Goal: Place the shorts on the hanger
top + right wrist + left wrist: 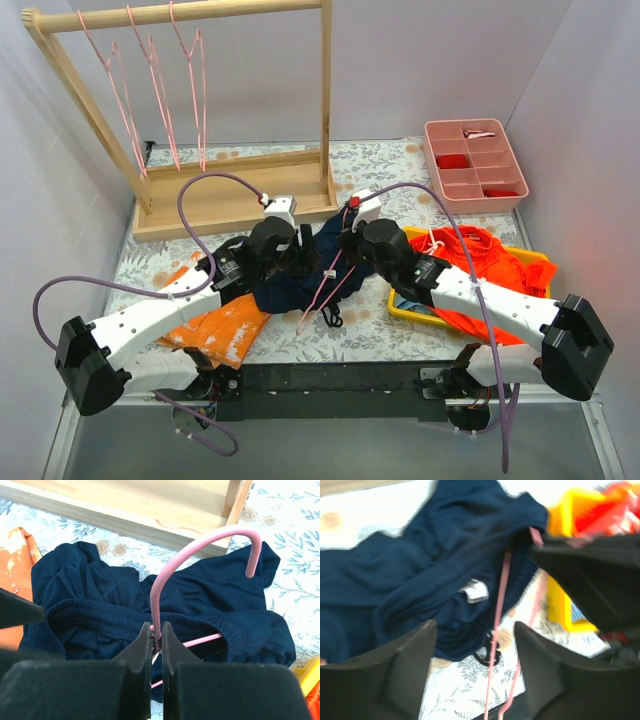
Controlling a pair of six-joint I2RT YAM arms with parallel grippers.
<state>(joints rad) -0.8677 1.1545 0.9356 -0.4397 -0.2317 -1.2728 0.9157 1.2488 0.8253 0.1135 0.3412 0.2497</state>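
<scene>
- The shorts (290,290) lie crumpled in the middle of the counter, just in front of the base of the wooden rack (190,12), with both arms bent in over them.
- The hanger (200,545) is on top of the shorts. Its hook curves up over the navy fabric, and one pink arm runs in under the gathered waistband.
- The right gripper (157,630) has its jaws pinched tight on the hanger's neck, just below the hook.
- The left gripper (474,635) has its jaws well apart with nothing between them. It hangs over the shorts, and the white label (476,591) and a length of pink wire show in the gap.
- The drawstring trails off the near side of the shorts onto the flowered cloth.
- The rack stands at the far left corner of the counter, with three more pink hangers (150,60) on its bar.
- A pink compartment tray (475,165) sits at the far right corner.
- A yellow tray (540,262) by the right edge holds bright orange-red clothes (490,260), partly under the right arm.
- An orange cloth with white blotches (225,325) lies toward the near left, touching the shorts, under the left arm.
</scene>
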